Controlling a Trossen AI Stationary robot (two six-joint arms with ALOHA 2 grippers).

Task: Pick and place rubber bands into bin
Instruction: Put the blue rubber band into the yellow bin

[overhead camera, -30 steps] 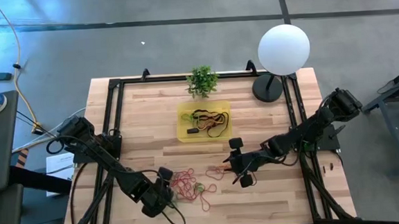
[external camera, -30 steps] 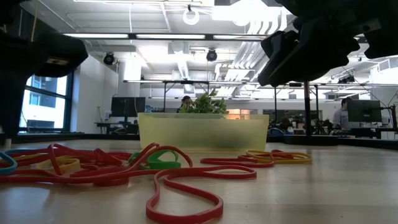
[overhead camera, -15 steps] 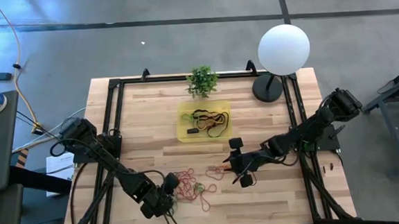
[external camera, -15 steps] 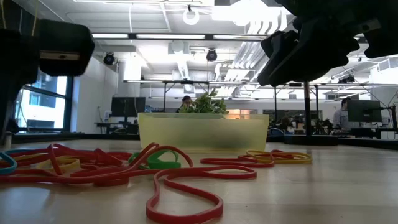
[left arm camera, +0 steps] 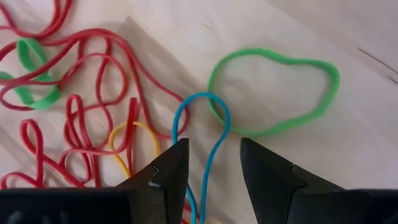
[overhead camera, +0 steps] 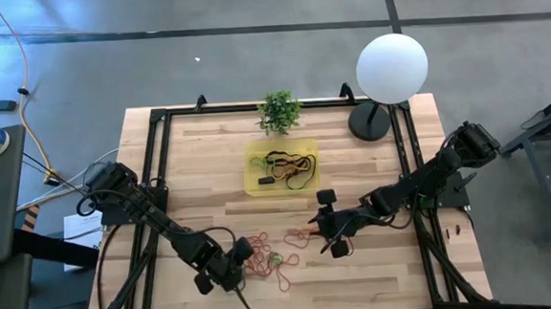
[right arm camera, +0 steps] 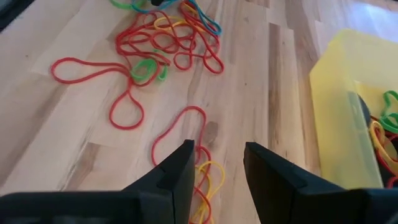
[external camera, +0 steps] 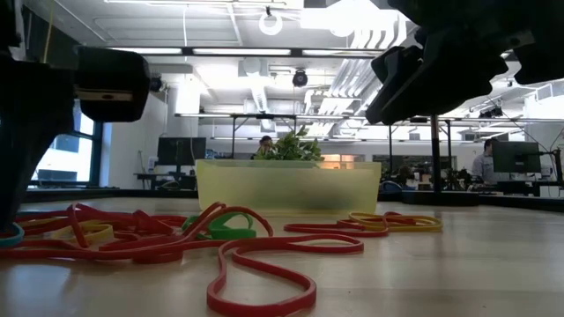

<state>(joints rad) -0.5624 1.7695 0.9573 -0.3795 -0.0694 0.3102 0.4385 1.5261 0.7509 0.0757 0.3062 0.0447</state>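
Pale wood tabletop [overhead camera: 209,168] on grey floor, open office behind, yellow bin [overhead camera: 281,167] mid-tabletop holding tangled rubber bands [overhead camera: 263,256], more loose up front, left gripper [left arm camera: 213,163] fingers apart over blue band [left arm camera: 205,134], right gripper [right arm camera: 217,168] parted nearby.

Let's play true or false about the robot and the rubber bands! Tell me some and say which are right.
1. The bin is empty. False: bands already lie in it.
2. A blue band lies between the left gripper's open fingers. True.
3. The right gripper holds a green band. False: its fingers are open, holding nothing.
4. Loose bands still lie on the table. True.
5. A plant stands beside the bin. True.
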